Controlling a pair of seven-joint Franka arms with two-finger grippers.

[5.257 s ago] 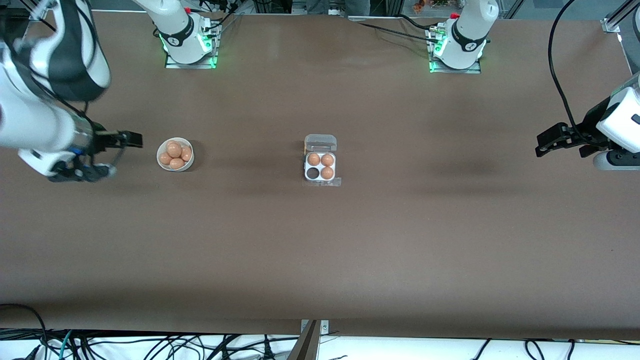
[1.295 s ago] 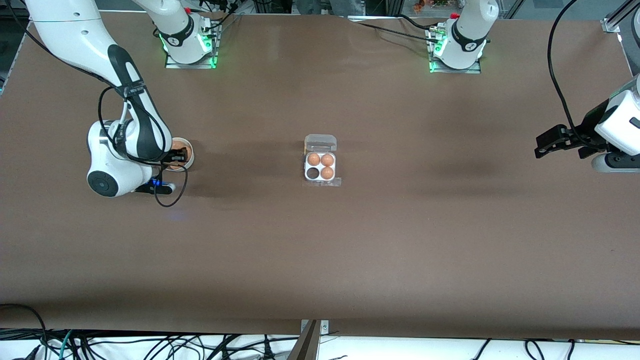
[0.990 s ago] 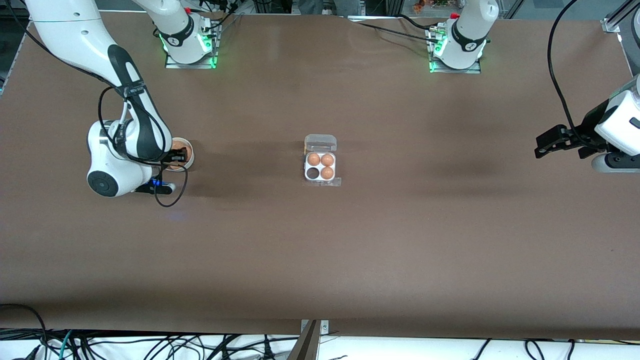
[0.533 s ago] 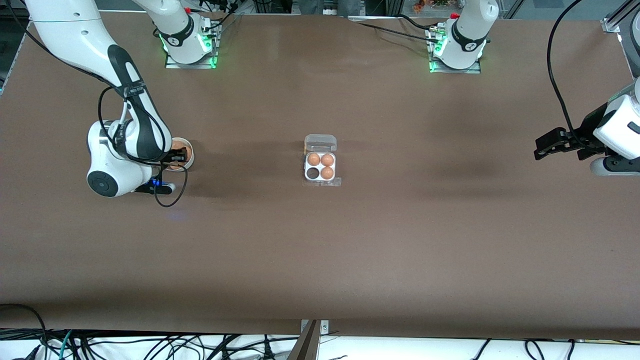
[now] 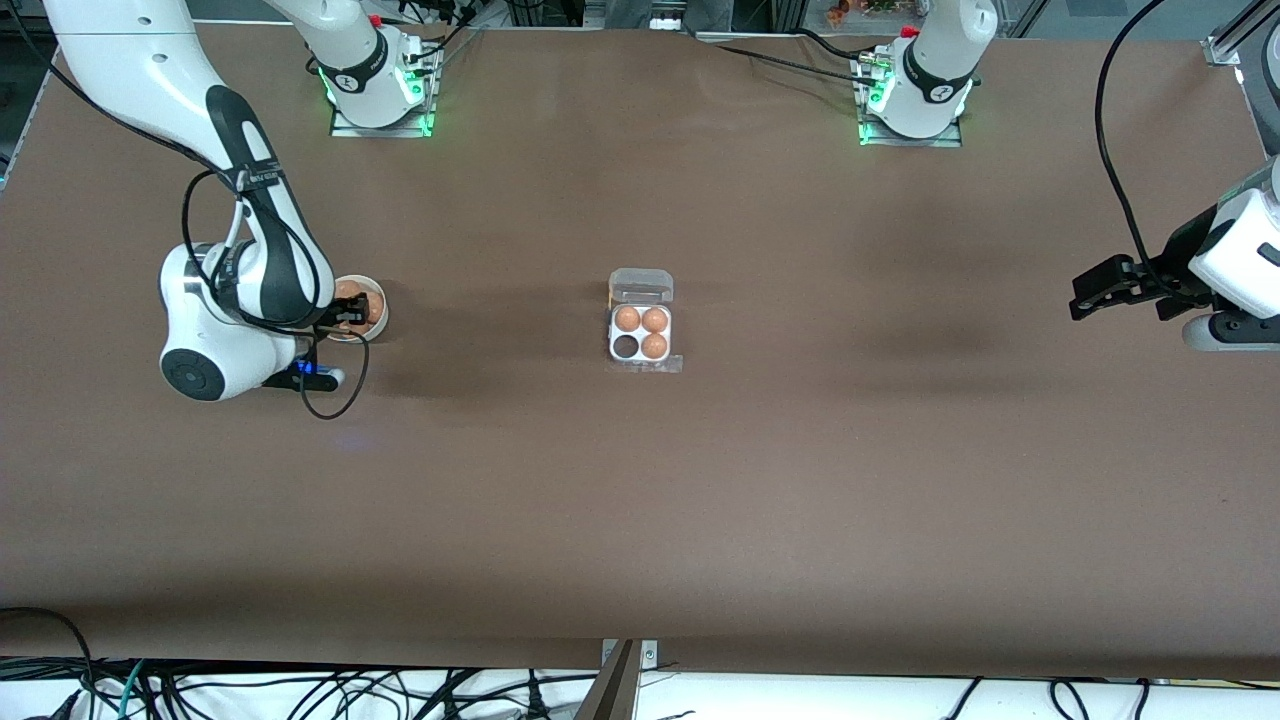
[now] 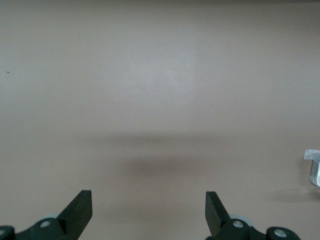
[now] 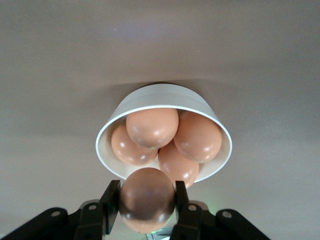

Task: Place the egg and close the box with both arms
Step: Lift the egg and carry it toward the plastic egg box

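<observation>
My right gripper (image 5: 345,320) (image 7: 146,194) is shut on a tan-orange egg (image 7: 146,200), held just above the rim of the white bowl (image 5: 377,300) (image 7: 165,97). The clear box (image 5: 640,335) sits mid-table with its lid (image 5: 641,285) folded back open. Three of its cells hold eggs, and the cell (image 5: 626,346) nearer the front camera toward the right arm's end is empty. My left gripper (image 5: 1085,295) (image 6: 148,200) waits open over bare table at the left arm's end, with nothing between its fingers. An edge of the box (image 6: 314,167) shows in the left wrist view.
Several more eggs (image 7: 152,127) lie in the bowl below the held one. The brown table (image 5: 640,500) stretches bare between bowl and box. Both arm bases (image 5: 380,90) stand along the edge farthest from the front camera. Cables (image 5: 300,690) hang off the near edge.
The right gripper has come up slightly out of the bowl with the egg, its wrist shifting a little toward the right arm's end. The left arm has barely moved.
</observation>
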